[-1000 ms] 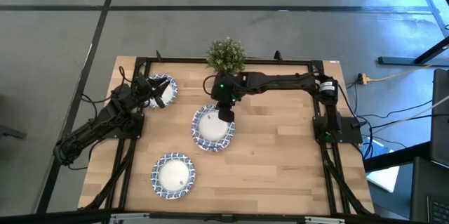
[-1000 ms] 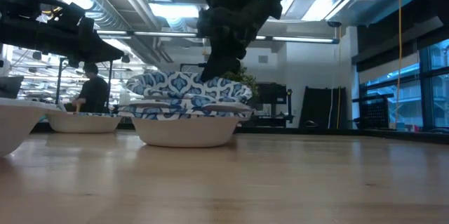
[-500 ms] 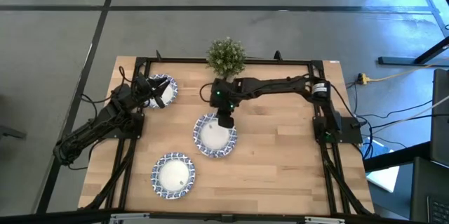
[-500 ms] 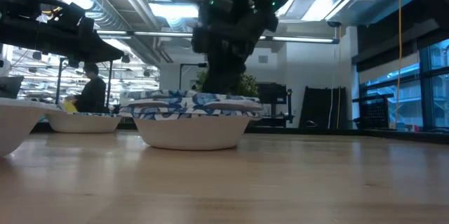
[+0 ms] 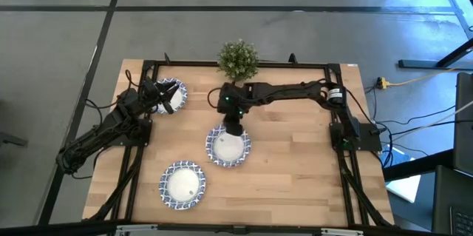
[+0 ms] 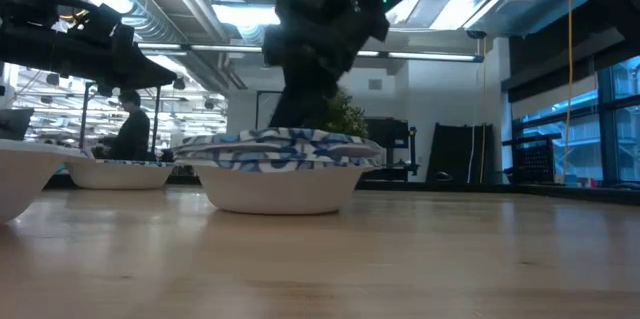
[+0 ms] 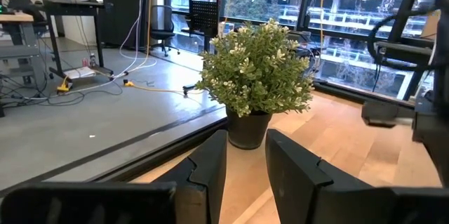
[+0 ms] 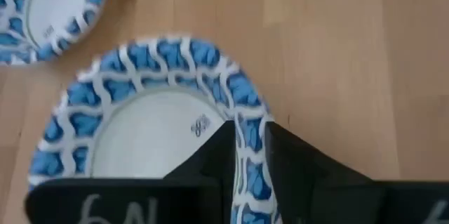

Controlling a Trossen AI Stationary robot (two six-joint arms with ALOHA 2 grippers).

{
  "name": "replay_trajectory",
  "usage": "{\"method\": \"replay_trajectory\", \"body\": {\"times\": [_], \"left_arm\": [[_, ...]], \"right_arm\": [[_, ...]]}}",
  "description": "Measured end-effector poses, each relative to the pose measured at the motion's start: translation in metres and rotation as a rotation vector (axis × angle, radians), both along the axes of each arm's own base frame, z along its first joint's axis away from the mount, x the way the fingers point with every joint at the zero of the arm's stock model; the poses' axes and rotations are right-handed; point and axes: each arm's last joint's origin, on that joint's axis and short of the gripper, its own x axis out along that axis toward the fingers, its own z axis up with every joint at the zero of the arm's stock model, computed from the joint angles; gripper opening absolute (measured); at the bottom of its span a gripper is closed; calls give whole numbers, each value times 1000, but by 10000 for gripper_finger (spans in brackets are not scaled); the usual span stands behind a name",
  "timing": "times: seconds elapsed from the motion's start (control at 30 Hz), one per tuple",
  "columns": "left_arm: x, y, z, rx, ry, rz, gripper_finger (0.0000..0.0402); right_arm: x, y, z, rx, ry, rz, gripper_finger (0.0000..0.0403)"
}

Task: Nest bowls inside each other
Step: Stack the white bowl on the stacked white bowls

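Blue-and-white rimmed bowls show at three spots in the high view. A middle stack [image 5: 228, 146] has its upper bowl sitting level in a lower one [image 6: 280, 187]. One bowl lies toward the near edge [image 5: 183, 184] and one at the far left [image 5: 171, 94]. My right gripper [image 5: 233, 126] stands over the middle stack's far rim, opening to let go of the upper bowl. My left gripper [image 5: 160, 97] waits part open by the far-left bowl, and its wrist view shows only the plant. My right gripper [image 8: 250, 154] straddles the patterned rim [image 8: 247, 136] of the upper bowl at its far side, one finger inside the bowl and one outside. The fingers come from above, slanting from the far side. The bowl sits level, nested in the bowl beneath.
A small green potted plant [image 5: 238, 58] stands at the far edge, just behind the right gripper. The black frame rails [image 5: 340, 147] run along the table's sides. Bare wood lies to the right of the middle stack [image 5: 295, 162]. A person shows in the room behind the table [image 6: 128, 129].
My right gripper has moved down and toward the near edge and has begun to open. The upper bowl, tilted above the lower bowl a second ago, has come down level into it. The stack has shifted a little toward the near edge.
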Motion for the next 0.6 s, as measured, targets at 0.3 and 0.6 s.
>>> {"method": "replay_trajectory", "body": {"times": [0.3, 0.6], "left_arm": [[0, 0, 0, 0, 0, 7, 95], [0, 0, 0, -3, -3, -15, 95]], "right_arm": [[-3, -9, 28, -189, 93, -27, 126], [-11, -27, 65, -91, -27, -32, 132]]}}
